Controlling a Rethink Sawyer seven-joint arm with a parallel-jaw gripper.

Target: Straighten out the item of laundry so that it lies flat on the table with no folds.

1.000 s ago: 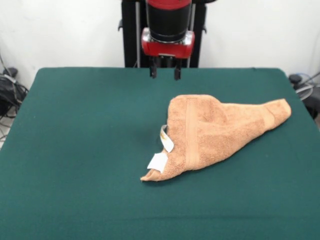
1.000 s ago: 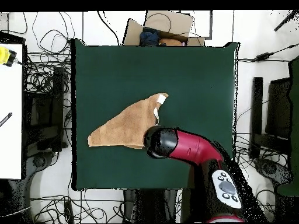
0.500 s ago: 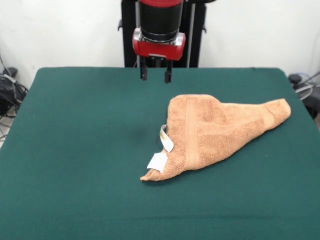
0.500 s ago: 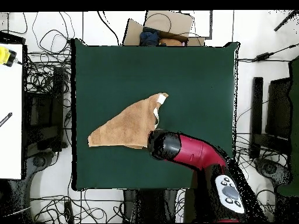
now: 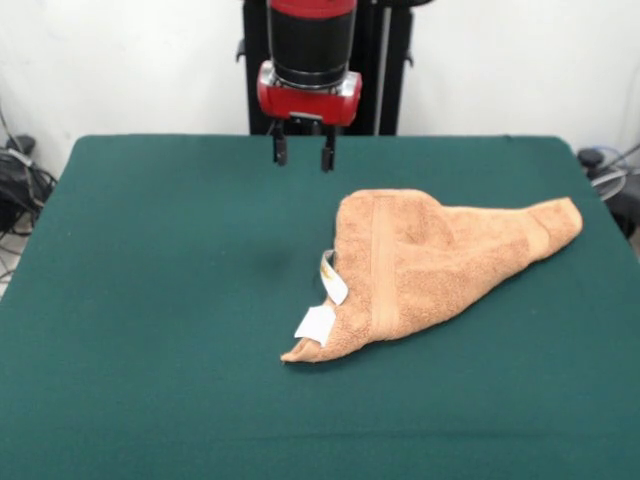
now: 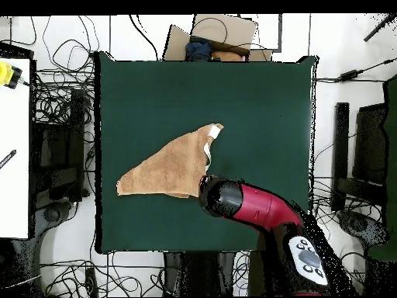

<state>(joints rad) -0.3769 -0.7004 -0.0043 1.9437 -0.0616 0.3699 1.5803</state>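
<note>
The orange-tan towel [image 5: 430, 260] lies folded over itself in a rough triangle right of the table's middle, with a woven band down its left part and two small white tags [image 5: 325, 305] at its near left edge. In the overhead view the towel [image 6: 170, 167] spreads from its tagged tip down to the left. My gripper [image 5: 299, 155] hangs open and empty above the green table [image 5: 150, 300], behind and to the left of the towel, clear of it. Seen from overhead, the red arm's head [image 6: 221, 196] sits just off the towel's lower right edge and hides the fingers.
Tangled cables [image 6: 58, 109] and dark stands surround the table on the floor. A cardboard box [image 6: 213, 39] sits beyond the table's far edge in the overhead view. A white bench [image 6: 14, 155] stands at the left.
The gripper has drifted leftward in the front view, away from the towel, staying open and at about the same height. The towel has not moved.
</note>
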